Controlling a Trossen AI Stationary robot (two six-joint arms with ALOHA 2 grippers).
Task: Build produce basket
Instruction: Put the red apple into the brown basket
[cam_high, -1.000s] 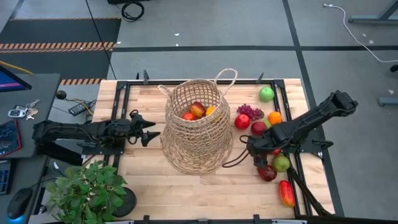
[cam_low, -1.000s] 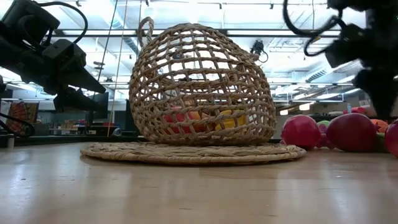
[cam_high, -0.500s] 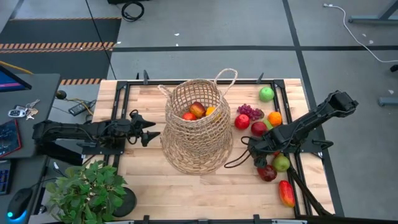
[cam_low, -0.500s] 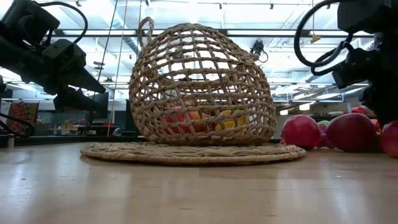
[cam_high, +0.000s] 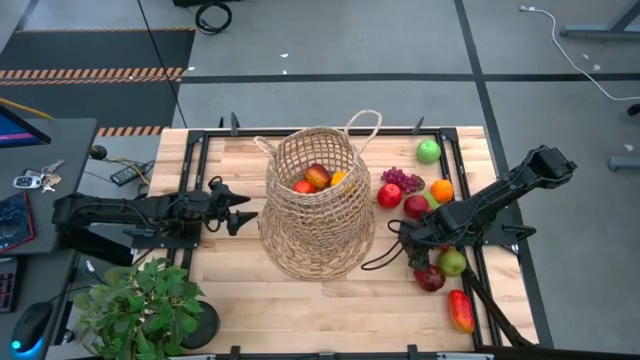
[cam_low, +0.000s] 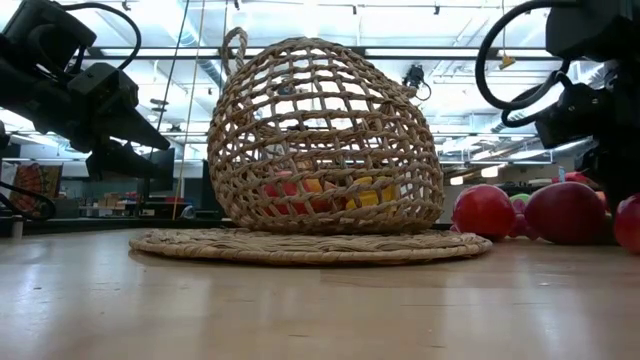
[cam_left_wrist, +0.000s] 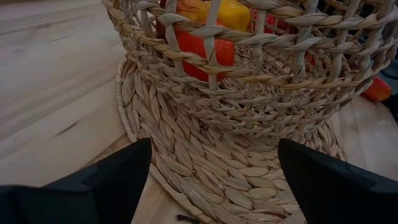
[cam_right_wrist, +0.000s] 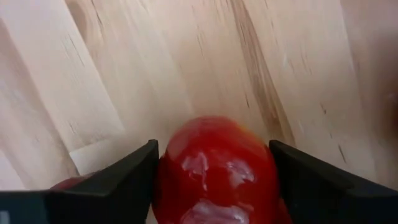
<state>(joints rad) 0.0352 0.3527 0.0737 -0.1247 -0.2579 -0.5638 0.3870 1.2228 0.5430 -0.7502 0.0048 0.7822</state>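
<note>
- Two arms on the table, and only the right one is busy: the right gripper (cam_high: 421, 258) is down low over the wood on the right side, fingers spread with a shiny red apple (cam_right_wrist: 214, 171) sitting between them. Can't tell if the pads are actually touching it.
- Basket (cam_high: 318, 200) sits mid-table on its wide woven base, a few pieces of produce (cam_high: 318, 178) already inside: red, orange and yellow bits.
- Loose stuff lies right of the basket: purple grapes (cam_high: 401, 179), a green apple (cam_high: 429, 151), an orange (cam_high: 442, 189), more red and green pieces near the gripper, and a red-orange pepper (cam_high: 461, 311) by the table's front edge.
- Left gripper (cam_high: 240, 212) hangs just beside the basket's left side, fingers apart, holding nothing.
</note>
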